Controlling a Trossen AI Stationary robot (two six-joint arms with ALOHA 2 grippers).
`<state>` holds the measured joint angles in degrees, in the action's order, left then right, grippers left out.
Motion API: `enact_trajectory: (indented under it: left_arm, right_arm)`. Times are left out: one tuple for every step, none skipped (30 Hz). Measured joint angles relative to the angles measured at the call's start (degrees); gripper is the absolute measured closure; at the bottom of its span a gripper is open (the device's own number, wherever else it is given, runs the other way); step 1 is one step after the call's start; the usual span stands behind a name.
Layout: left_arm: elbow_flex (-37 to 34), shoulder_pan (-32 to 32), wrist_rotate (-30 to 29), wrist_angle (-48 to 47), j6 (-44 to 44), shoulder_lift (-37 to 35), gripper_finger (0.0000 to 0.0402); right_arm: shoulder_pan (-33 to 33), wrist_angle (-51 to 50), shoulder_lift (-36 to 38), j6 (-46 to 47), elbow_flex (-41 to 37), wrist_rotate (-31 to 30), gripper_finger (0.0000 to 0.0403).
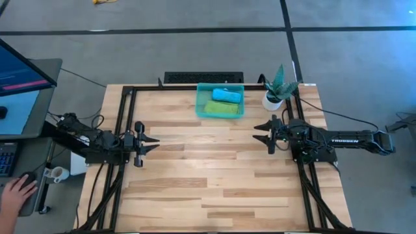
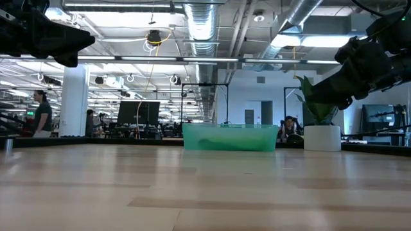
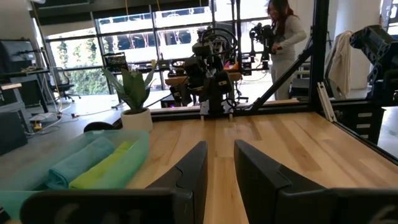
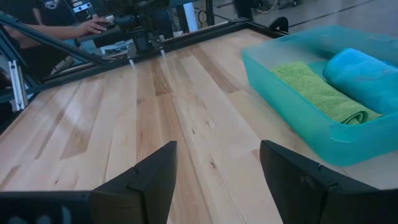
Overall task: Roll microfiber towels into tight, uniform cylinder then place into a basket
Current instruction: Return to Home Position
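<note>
The translucent teal basket (image 1: pixel 220 101) stands at the table's far edge, near the middle. Inside it lie two rolled microfiber towels side by side: the turquoise one (image 1: pixel 227 95) on the far side and the lime green one (image 1: pixel 222 108) on the near side. Both rest on the basket's floor, as the right wrist view shows: green (image 4: pixel 317 93), turquoise (image 4: pixel 367 78). My left gripper (image 1: pixel 153 143) hovers level at the table's left edge, its fingers a small gap apart (image 3: pixel 220 146), nothing between them. My right gripper (image 1: pixel 257 132) hovers at the right side, wide open (image 4: pixel 217 149) and empty.
A white pot with a green plant (image 1: pixel 273 101) stands just right of the basket. Bare wooden tabletop (image 1: pixel 208 169) lies between the arms. Off the table's left are a monitor, a mug (image 1: pixel 57 173) and a person's hand on a mouse (image 1: pixel 19 188).
</note>
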<state>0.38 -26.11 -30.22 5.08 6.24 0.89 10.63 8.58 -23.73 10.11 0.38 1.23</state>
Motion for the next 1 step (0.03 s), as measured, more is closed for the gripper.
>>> enact_trajectory:
  left_arm:
    - [0.0, 0.0, 0.0, 0.0, 0.0, 0.0, 0.0331]
  right_arm:
    - [0.0, 0.0, 0.0, 0.0, 0.0, 0.0, 0.0154]
